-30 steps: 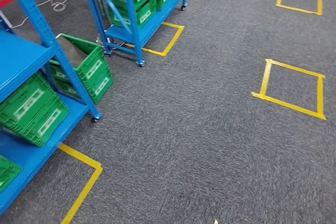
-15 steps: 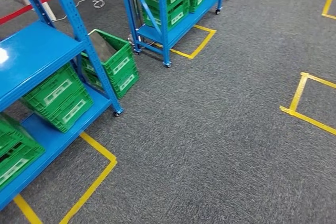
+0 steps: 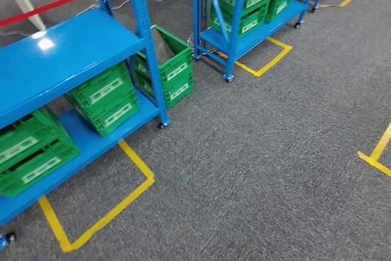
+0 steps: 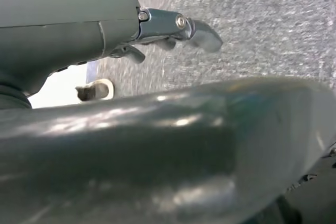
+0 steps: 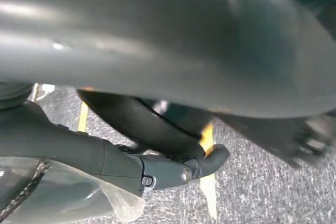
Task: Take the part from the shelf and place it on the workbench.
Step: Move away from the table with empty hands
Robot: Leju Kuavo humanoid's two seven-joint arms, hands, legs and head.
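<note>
Three blue shelves on grey carpet

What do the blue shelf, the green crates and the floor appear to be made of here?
Blue shelf: probably painted sheet metal, since its smooth deck shows a bright glare spot and the uprights are perforated.
Green crates: likely moulded plastic, with ribbed, slotted walls, an even matte colour and pale labels.
Floor: grey short-pile carpet, speckled and matte, marked with glossy yellow tape.
</note>
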